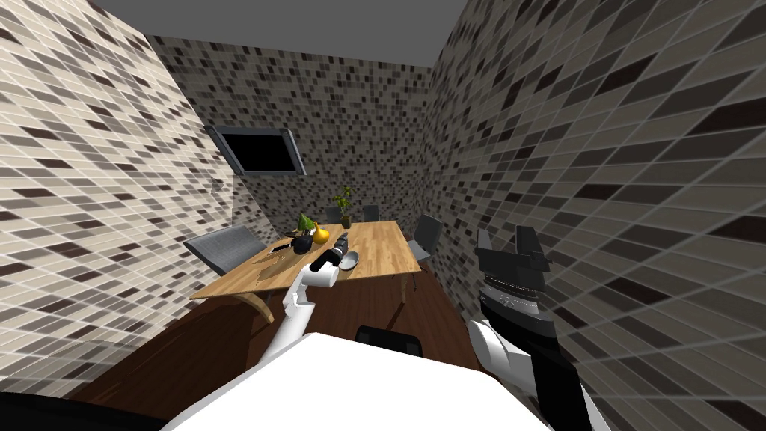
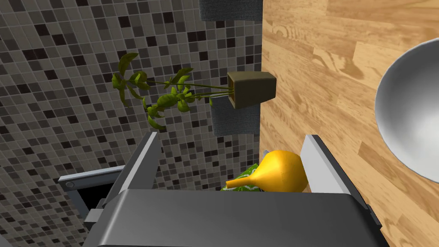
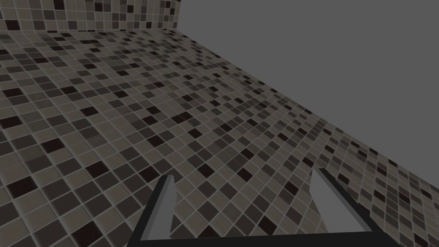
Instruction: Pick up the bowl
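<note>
The bowl (image 1: 349,259) is pale grey and sits on the wooden table (image 1: 381,247), toward its near edge. My left arm reaches over the table, and my left gripper (image 1: 342,242) hovers just beside the bowl, on the side of the yellow vase (image 1: 321,234). In the left wrist view the bowl (image 2: 407,115) lies outside the open fingers, beyond the one finger (image 2: 321,165). Nothing is between the jaws of the left gripper (image 2: 231,158). My right gripper (image 1: 509,243) is raised near the right wall, and its fingers (image 3: 163,206) stand open and empty.
Beside the vase (image 2: 278,171) stand a dark pot and a green thing. A potted plant (image 2: 251,89) stands at the table's far end. Grey chairs (image 1: 224,251) ring the table. A dark screen (image 1: 258,150) hangs on the tiled wall.
</note>
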